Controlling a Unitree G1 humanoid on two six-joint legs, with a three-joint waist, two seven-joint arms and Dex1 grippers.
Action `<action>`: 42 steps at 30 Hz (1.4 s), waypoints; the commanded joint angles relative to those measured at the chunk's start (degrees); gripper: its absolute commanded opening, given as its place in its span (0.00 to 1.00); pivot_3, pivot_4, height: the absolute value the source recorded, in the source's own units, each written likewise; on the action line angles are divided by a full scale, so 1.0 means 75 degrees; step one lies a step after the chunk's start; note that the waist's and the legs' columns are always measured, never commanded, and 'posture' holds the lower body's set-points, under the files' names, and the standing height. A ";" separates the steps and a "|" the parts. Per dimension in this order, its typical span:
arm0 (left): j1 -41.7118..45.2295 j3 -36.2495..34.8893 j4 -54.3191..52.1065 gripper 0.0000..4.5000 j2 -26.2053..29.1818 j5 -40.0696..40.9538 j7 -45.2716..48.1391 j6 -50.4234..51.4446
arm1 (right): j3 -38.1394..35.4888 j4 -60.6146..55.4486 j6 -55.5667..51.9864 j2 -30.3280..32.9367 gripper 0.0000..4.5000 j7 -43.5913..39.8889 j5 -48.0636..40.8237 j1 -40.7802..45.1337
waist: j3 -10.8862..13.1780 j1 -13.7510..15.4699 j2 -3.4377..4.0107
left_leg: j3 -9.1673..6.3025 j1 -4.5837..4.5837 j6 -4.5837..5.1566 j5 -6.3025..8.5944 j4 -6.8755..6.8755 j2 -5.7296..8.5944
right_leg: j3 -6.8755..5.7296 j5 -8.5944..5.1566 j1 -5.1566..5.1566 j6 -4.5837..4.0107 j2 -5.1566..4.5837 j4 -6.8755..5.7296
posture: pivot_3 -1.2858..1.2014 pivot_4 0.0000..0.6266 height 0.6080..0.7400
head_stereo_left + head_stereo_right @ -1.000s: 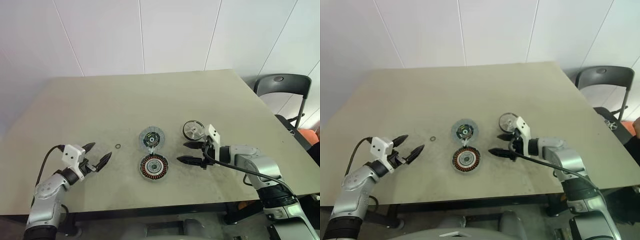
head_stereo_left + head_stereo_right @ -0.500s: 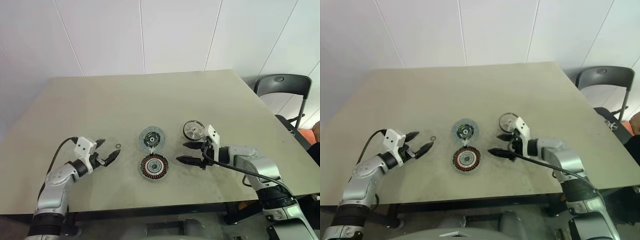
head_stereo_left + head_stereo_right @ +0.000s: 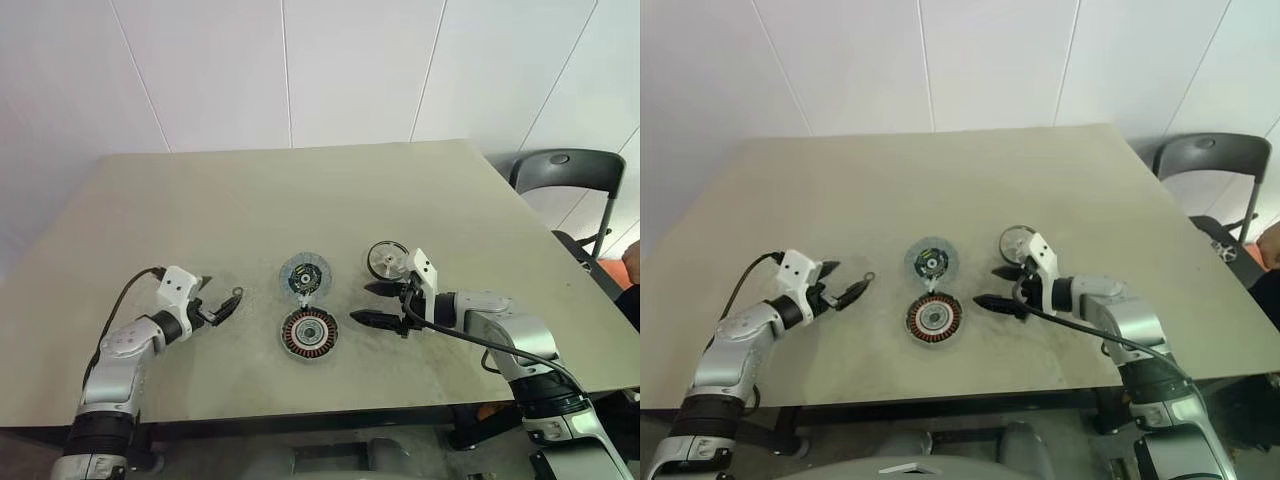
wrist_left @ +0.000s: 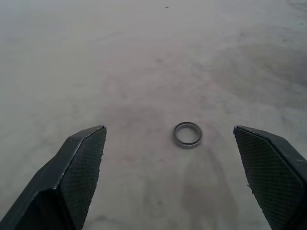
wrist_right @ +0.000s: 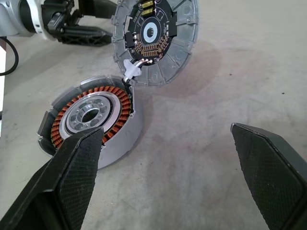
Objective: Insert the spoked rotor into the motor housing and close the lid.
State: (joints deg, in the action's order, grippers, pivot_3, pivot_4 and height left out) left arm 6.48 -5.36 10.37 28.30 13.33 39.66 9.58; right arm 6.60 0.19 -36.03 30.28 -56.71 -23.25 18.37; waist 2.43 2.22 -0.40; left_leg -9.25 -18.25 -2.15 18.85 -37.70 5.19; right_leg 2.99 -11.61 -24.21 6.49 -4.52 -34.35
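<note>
1. The motor housing (image 3: pixel 308 333) lies flat on the bench (image 3: pixel 300 200), lower centre of the head view, copper windings up and its hub empty. The lid (image 3: pixel 303 274) lies just above it, joined by a short white connector. The spoked rotor (image 3: pixel 386 259) sits apart, to the upper right.
2. The right gripper (image 3: pixel 378 303) hangs wide and empty between the rotor and the housing.
3. The left gripper (image 3: pixel 222 303), also spread wide and empty, points at a small metal ring (image 4: pixel 187 134) lying loose on the bench at left of centre.
4. Judged risk: the ring is thin and flat, so closing fingertips could flick it away or slide over it.
5. The right gripper's lower finger lies close to the housing; a careless swing could shove it and strain the connector to the lid.
6. The rotor could seat tilted if it is dropped off-centre.
</note>
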 commanded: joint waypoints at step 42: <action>0.1079 0.0168 0.1410 0.92 -0.0254 -0.0313 -0.0025 0.0020 | -0.0165 -0.0088 0.0381 -0.0118 1.00 0.0327 -0.0036 0.0204 | -0.0001 -0.0006 0.0003 | 0.0000 -0.0002 0.0000 0.0000 -0.0031 0.0001 | 0.0000 0.0014 0.0014 0.0007 0.0003 -0.0001 | 0.52 0.00 1.00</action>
State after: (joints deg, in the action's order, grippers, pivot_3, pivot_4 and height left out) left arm 13.95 -3.93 21.61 25.73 10.99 39.39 9.52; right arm 6.55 0.23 -34.29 29.71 -54.39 -23.21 18.48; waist 2.42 2.17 -0.38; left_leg -9.24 -18.26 -2.15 18.85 -37.94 5.20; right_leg 2.98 -11.51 -24.11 6.55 -4.50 -34.36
